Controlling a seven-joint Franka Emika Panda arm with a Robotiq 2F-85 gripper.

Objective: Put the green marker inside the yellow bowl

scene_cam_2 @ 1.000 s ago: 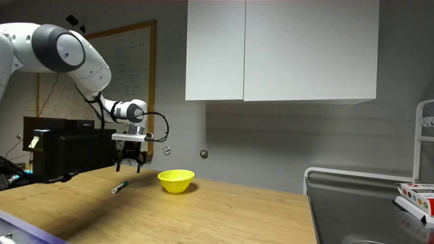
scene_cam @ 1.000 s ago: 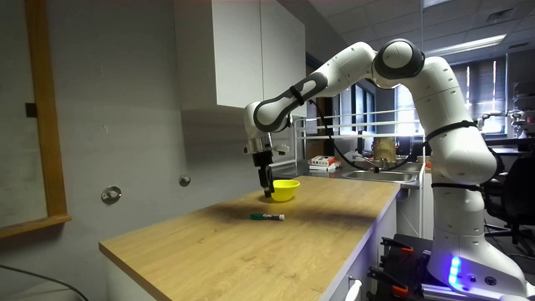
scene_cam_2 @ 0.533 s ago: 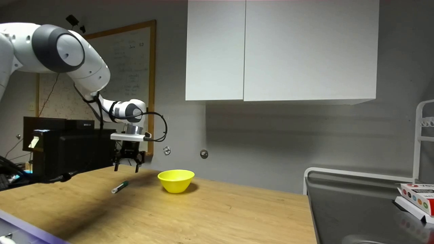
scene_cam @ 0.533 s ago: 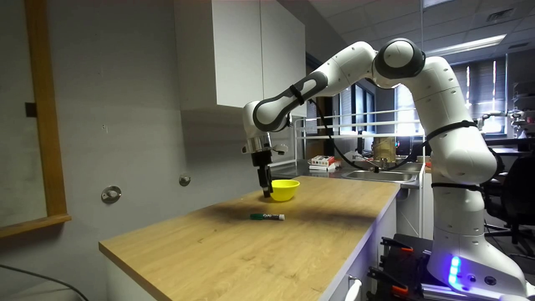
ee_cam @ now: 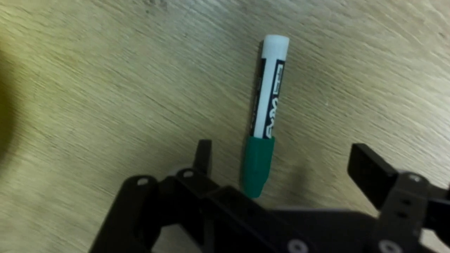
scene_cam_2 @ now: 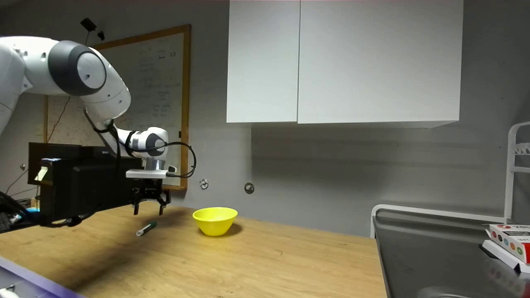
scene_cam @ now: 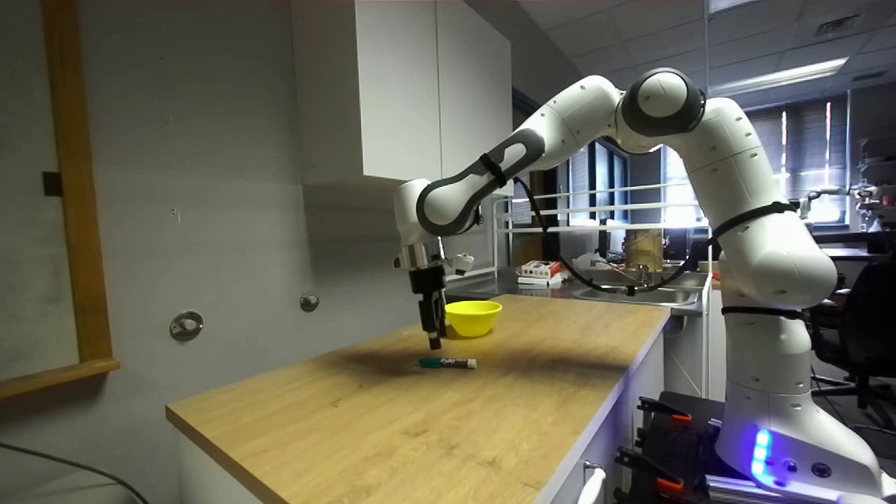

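Note:
The green marker lies flat on the wooden counter in both exterior views (scene_cam: 446,363) (scene_cam_2: 146,229). It has a white and black body and a green cap. The yellow bowl stands upright on the counter beyond the marker in one exterior view and to the right of it in the other. My gripper points down, open and empty, a little above the counter near the cap end (scene_cam: 438,341) (scene_cam_2: 148,212). In the wrist view the cap of the marker (ee_cam: 259,165) shows between the fingers of my gripper (ee_cam: 281,154), nearer the left one. The marker touches neither finger.
The counter (scene_cam: 392,420) meets a grey wall at the back. A white wall cabinet (scene_cam_2: 343,62) hangs above. Black equipment (scene_cam_2: 95,182) stands behind the gripper in an exterior view. A dark sink top (scene_cam_2: 439,248) with a box (scene_cam_2: 511,238) lies at the right there.
My gripper has moved down and to the left in both exterior views, lower and nearer the marker, mostly in the last half second. It stays open. The marker and bowl have not moved.

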